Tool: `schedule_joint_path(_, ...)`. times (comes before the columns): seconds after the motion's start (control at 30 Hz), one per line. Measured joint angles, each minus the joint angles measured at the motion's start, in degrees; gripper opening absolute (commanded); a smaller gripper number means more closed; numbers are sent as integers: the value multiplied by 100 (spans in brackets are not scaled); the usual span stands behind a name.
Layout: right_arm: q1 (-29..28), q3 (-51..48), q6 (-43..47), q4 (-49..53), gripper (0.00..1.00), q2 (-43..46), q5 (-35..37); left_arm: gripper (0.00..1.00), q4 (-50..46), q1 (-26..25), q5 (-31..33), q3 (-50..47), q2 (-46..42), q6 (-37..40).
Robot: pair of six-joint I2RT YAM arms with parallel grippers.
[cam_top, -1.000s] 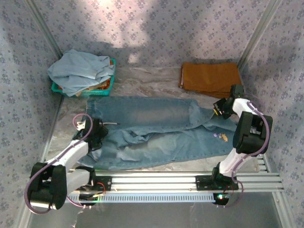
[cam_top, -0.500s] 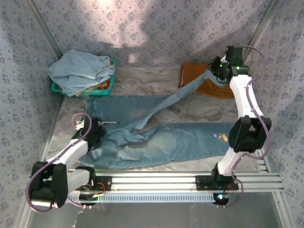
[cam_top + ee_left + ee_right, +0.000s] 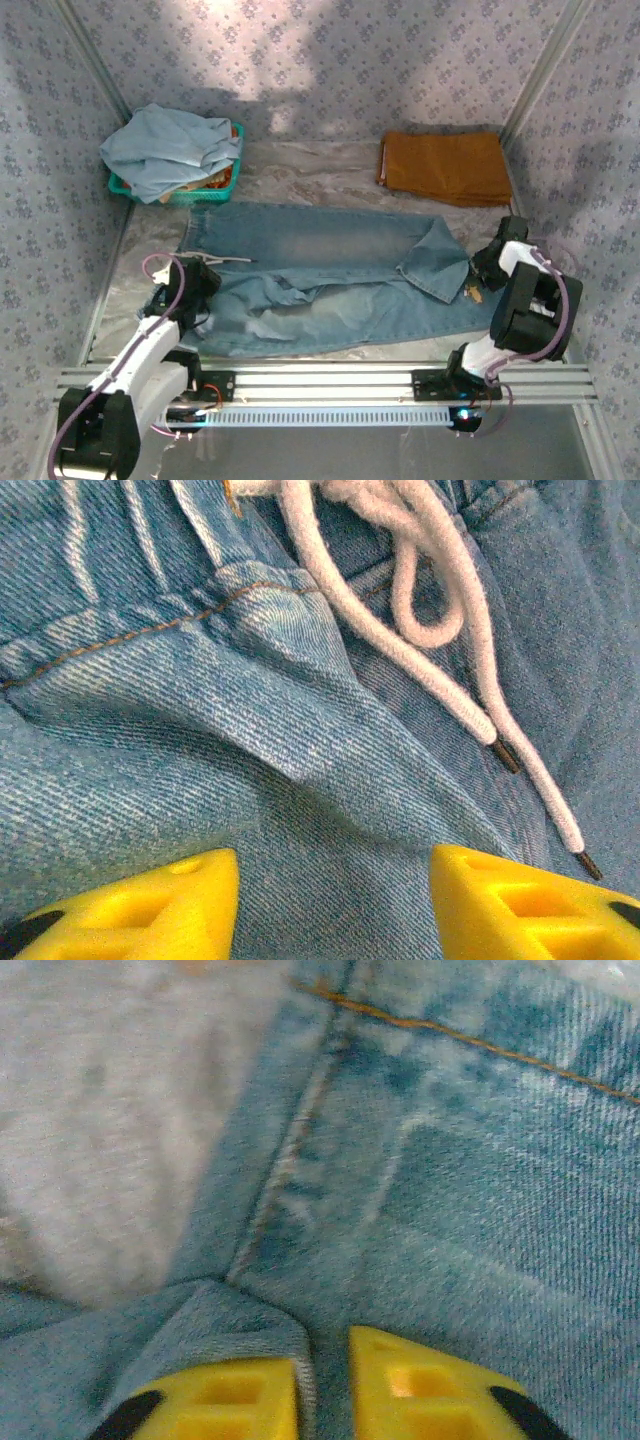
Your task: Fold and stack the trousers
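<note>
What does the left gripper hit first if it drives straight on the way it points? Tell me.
The jeans: the left gripper, open, points at a raised denim fold right ahead of its fingertips. The white drawstring lies beyond that fold. Depth is hard to judge, but denim comes first.

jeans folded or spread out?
Mostly spread: the jeans lie full length with both legs out. Only one hem is flipped back, by the right gripper.
</note>
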State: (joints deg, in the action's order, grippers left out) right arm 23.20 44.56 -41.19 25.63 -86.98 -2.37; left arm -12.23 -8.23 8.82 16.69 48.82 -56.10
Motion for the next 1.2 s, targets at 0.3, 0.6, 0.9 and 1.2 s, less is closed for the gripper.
schedule_joint_path(0.3, -118, 33, 70, 328, 60, 1600, 162, 66, -35, 2, 79, 304, 492, 33)
schedule_joint_path(0.6, -2094, 387, 614, 522, 59, 1836, 417, 61, 511, 85, 162, 1434, 2918, -162)
schedule_joint_path(0.9, -3917, 1010, 1351, 743, 63, 278, 422, 59, 540, 435, 461, 846, 2074, -1003)
schedule_joint_path(1.2, -5038, 1394, 1502, 986, 59, -697, 715, 61, -1174, 850, 723, 894, -286, -863)
